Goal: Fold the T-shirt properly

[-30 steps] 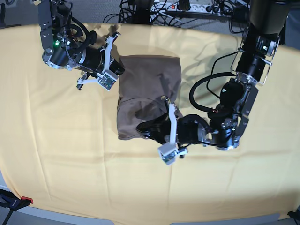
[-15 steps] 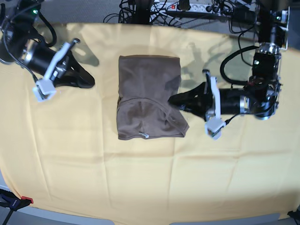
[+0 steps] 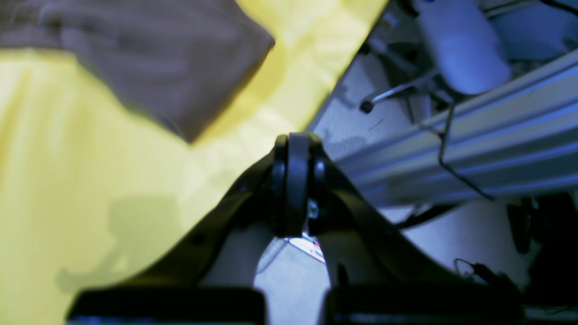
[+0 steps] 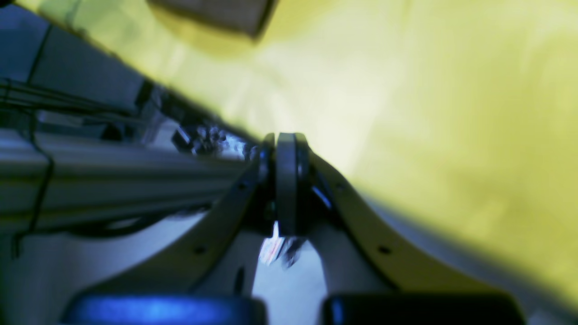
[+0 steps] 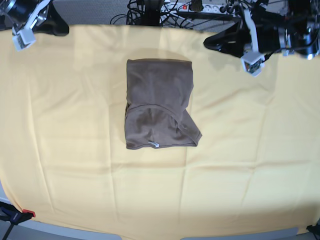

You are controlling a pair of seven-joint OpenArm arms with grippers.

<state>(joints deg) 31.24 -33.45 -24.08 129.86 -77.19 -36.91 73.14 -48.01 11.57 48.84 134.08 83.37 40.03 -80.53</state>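
The taupe T-shirt point(image 5: 159, 102) lies folded in a compact rectangle in the middle of the yellow cloth point(image 5: 75, 150), with its small light tag point(image 5: 154, 145) at the near edge. No gripper touches it. My left gripper point(image 5: 207, 44) is shut and empty, raised at the back right over the cloth's far edge. In the left wrist view it point(image 3: 295, 144) is shut, with a blurred corner of the shirt point(image 3: 158, 58) beyond it. My right gripper point(image 5: 66, 31) is shut and empty at the back left corner. In the right wrist view it point(image 4: 282, 140) is shut, with a shirt corner point(image 4: 216, 11) far off.
The yellow cloth covers the whole table. A power strip and tangled cables point(image 5: 200, 7) lie behind the far edge. A red clamp point(image 5: 25, 214) sits at the near left corner. A metal rail point(image 3: 474, 135) runs behind the table.
Both arms have pulled back from beside the shirt to the far corners, left to the back right, right to the back left. The shirt lies as it did half a second ago.
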